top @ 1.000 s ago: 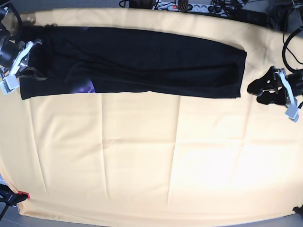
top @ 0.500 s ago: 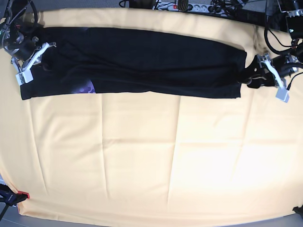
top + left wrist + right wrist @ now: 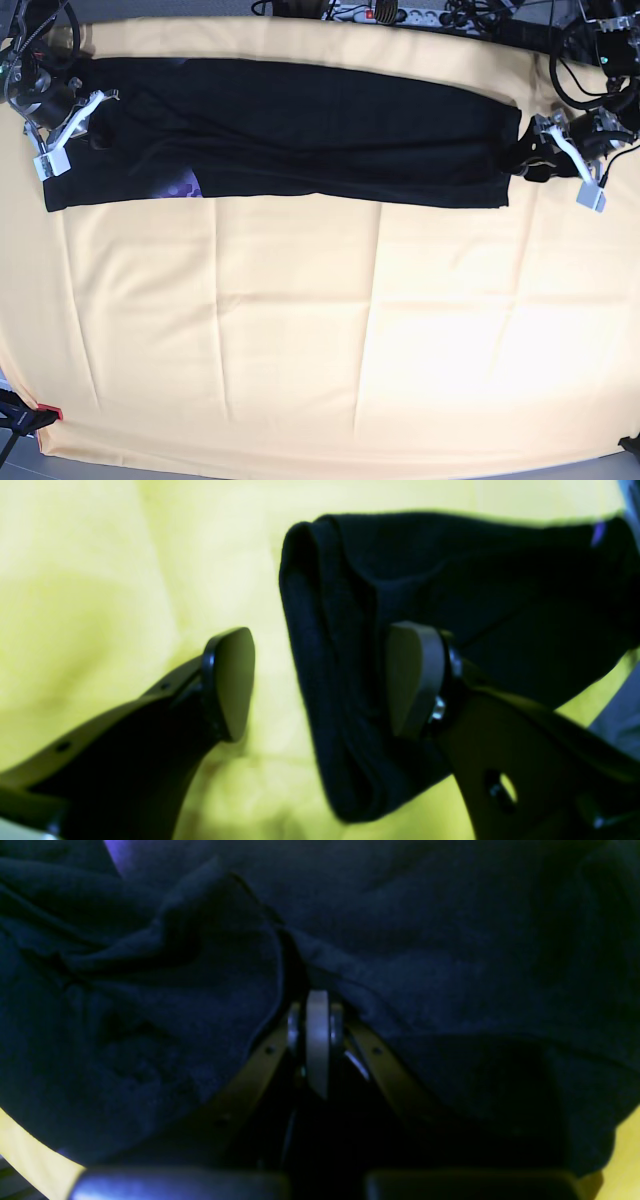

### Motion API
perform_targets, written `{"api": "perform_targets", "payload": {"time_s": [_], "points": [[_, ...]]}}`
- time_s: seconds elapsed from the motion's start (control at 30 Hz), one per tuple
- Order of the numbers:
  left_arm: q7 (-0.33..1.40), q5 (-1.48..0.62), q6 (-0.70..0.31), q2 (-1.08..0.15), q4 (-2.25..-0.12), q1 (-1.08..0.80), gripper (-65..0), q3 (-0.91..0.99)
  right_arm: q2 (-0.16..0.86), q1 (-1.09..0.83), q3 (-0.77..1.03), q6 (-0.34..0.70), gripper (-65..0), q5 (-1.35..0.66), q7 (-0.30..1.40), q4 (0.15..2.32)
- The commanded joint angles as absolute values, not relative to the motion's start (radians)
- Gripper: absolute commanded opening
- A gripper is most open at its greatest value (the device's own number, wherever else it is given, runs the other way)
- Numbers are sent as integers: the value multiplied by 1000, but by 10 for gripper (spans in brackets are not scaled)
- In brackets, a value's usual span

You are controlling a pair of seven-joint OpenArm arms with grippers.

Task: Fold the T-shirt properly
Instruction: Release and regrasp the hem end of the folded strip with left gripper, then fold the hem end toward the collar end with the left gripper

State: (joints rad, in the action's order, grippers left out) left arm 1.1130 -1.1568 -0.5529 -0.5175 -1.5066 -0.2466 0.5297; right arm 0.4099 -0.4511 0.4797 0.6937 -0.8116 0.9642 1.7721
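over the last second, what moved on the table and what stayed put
The left tool swung down and in from the bare cloth to the long black folded T-shirt, its open jaws now straddling that end's edge. The right tool, shut on the shirt's other end, shifted down and inward over it. The shirt and the pale yellow table cloth lie as before.

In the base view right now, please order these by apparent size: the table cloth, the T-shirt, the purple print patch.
1. Table cloth, covering nearly the whole view.
2. T-shirt, a long black band across the top.
3. Purple print patch, a small spot at the T-shirt's lower edge.
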Motion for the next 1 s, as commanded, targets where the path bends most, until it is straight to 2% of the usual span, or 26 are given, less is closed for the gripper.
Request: {"api": "perform_targets", "payload": {"time_s": [0.0,0.27,0.37,0.43,0.47,0.53,0.57,0.73,0.87,0.9,0.97], "points": [[1125,-1178,-553,-532,-1518,-259,-228,519,424,-451,484,698,-650,-814,963,1778],[1158,-1269,-591,-532,-1518,-270,-228,359,424,-438,484,698,-650,-814,961,1778],[1142,-1263,-599,-532,-1518,-265,-253,331,424,-437,484,698,-650,-814,961,1778],[1095,-1227,-599,-532,-1518,-265,-339,335,424,-438,484,698,-650,-814,961,1778],[1067,-1196,-598,-532,-1518,-265,-411,337,424,-438,484,698,-650,-814,961,1778],[1032,-1132,-598,-532,-1518,-259,-595,337,424,-438,484,698,-650,-814,962,1778],[1027,-1108,-595,-532,-1518,-253,-650,337,424,-438,484,698,-650,-814,961,1778],[1007,-1030,-500,-532,-1518,-234,-650,350,433,-430,484,698,-642,-916,962,1785],[987,-994,-500,-532,-1518,-220,-650,401,433,-388,484,698,-416,-970,965,1810],[986,-991,-500,-533,-1518,-218,-650,421,433,-379,485,698,-391,-974,966,1812],[986,-991,-500,-539,-1518,-218,-650,459,433,-363,485,698,-389,-984,974,1813]]}}
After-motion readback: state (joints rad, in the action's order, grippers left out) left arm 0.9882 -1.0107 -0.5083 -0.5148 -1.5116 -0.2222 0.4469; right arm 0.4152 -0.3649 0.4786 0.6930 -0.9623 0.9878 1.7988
